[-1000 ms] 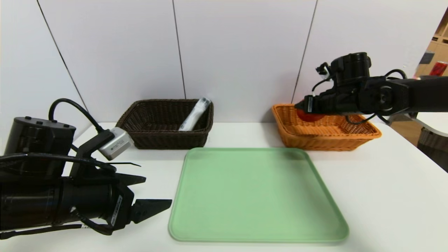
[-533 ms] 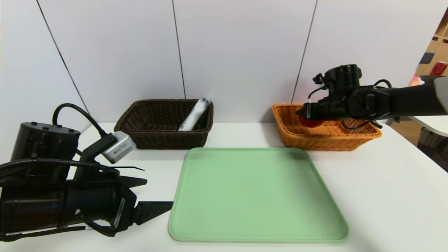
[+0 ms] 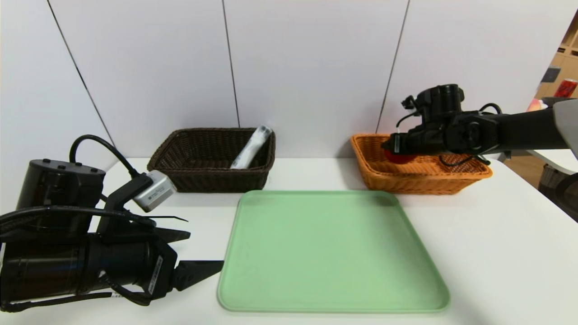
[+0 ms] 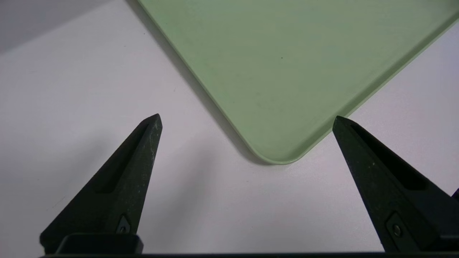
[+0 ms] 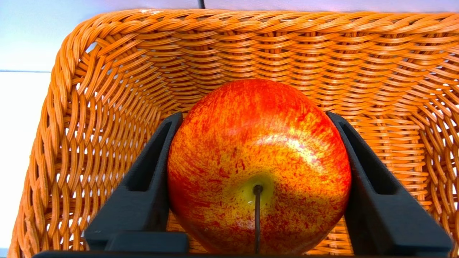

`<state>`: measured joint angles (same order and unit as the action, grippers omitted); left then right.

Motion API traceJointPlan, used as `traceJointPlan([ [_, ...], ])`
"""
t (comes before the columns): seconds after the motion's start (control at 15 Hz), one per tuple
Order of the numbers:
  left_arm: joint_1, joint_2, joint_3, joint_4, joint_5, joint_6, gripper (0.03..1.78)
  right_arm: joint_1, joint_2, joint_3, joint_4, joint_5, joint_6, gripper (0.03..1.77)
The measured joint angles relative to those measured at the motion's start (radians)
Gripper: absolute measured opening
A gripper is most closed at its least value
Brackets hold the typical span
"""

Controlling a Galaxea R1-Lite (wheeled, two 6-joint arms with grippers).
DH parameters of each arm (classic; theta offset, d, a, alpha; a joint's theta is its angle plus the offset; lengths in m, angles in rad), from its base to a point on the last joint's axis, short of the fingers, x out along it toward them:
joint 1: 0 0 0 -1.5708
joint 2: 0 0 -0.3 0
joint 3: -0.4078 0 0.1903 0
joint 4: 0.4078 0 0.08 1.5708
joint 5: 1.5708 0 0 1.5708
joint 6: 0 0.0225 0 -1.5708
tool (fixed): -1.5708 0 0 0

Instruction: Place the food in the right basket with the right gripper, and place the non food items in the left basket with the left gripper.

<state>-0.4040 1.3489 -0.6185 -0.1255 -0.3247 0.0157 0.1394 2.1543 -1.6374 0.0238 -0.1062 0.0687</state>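
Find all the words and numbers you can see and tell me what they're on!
I can't read any words or numbers for sure.
Left gripper: a pale sticker, too small to read.
Camera box: tiny dark marks, too small.
Red can: pale marks, too blurred.
Apple: no words showing.

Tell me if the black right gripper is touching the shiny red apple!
Touching. The right wrist view shows the right gripper at the orange wicker basket, its fingers pressed against both sides of the apple.
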Motion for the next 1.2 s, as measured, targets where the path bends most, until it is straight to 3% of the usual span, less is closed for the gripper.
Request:
traceJointPlan([
  [0.73,0.000,-0.007,-0.001,-0.002,0.001,0.000,1.69,0.001,-0.032,-0.021,0.029,0.007,-0.007,1.61],
  [1.2,0.004,-0.090,-0.048,0.006,0.027,-0.011,1.69,0.026,-0.235,0.048,0.203,0.014,-0.002,1.67],
])
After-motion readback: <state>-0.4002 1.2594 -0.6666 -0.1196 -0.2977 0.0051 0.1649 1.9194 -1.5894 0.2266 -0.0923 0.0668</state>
